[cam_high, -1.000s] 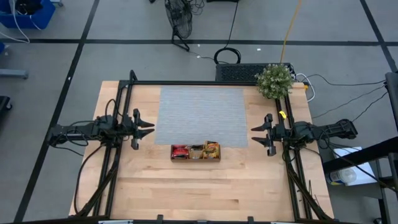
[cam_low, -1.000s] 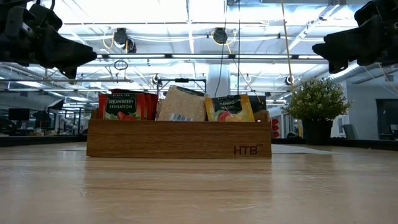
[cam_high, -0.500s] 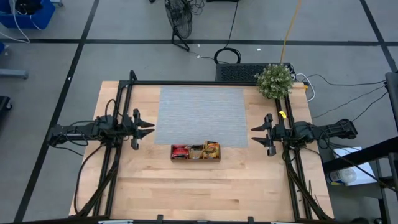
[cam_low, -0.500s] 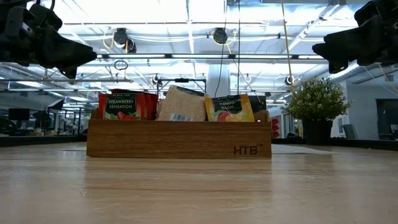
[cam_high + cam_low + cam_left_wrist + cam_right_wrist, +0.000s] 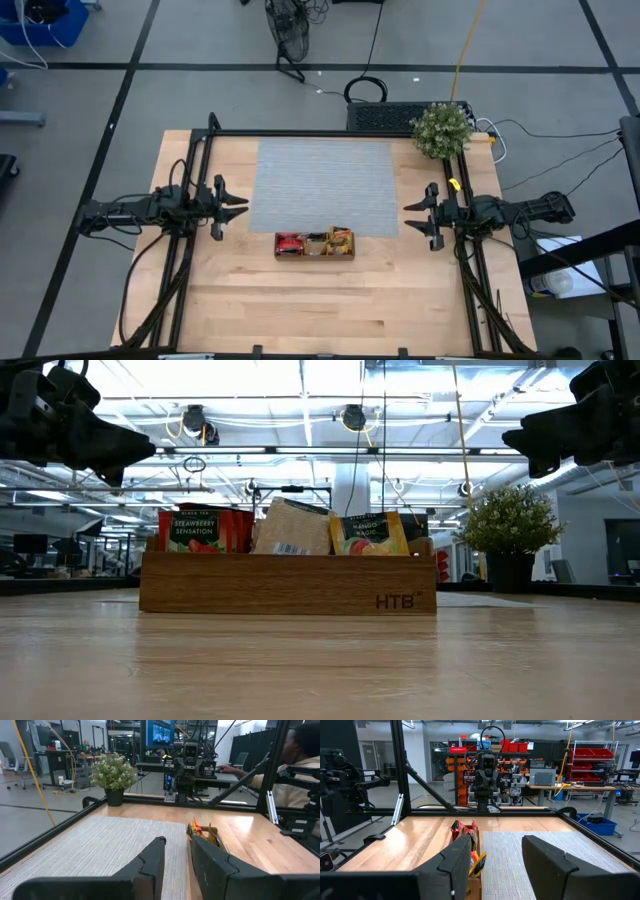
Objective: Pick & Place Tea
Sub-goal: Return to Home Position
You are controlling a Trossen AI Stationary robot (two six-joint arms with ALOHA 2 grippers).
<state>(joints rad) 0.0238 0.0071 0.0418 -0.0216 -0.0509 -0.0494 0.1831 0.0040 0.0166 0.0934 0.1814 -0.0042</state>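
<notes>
The tea packets stand on edge in a long wooden tray [image 5: 315, 254] near the table's middle: red ones [image 5: 200, 530] at the left, a pale grey one [image 5: 292, 528] in the middle, orange-yellow ones [image 5: 368, 535] at the right. The tray's long front wall [image 5: 288, 582] rests on the wood. My left gripper [image 5: 238, 206] hangs level at the table's left side, open, with nothing between its fingers [image 5: 155, 855]. My right gripper [image 5: 412, 218] hangs level at the right side, open wider and empty [image 5: 495, 855]. Both are well above the table and far from the tray.
A grey woven mat [image 5: 323, 185] lies behind the tray. A potted plant [image 5: 441, 130] stands at the far right corner. Black frame rails [image 5: 300, 134] run along the table's edges. A person [image 5: 300, 765] sits beyond the table's right side. Bare wood [image 5: 320, 300] lies toward the near edge.
</notes>
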